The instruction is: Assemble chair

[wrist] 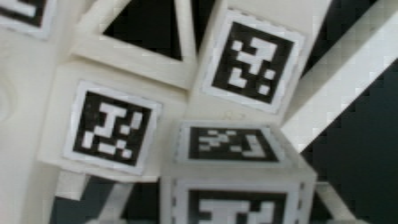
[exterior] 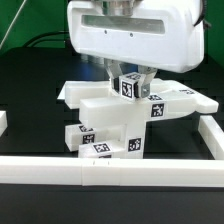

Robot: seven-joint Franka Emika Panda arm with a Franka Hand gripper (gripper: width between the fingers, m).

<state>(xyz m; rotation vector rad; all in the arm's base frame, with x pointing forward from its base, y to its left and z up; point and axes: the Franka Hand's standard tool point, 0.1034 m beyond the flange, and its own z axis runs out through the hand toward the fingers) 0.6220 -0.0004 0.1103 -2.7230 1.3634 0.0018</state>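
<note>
The chair parts are white tagged blocks stacked together mid-table: a slotted seat block with bars reaching out to both sides. My gripper hangs from the big white hand straight above them. Its dark fingers close on the two sides of a small tagged white cube at the top of the stack. In the wrist view that cube fills the space between the jaws, and a framed piece with tags lies just beyond it. The fingertips themselves are mostly hidden.
A long plain white border rail runs along the front, with another rail at the exterior view's right and a piece at the left edge. The tabletop is black. Cables lie at the back.
</note>
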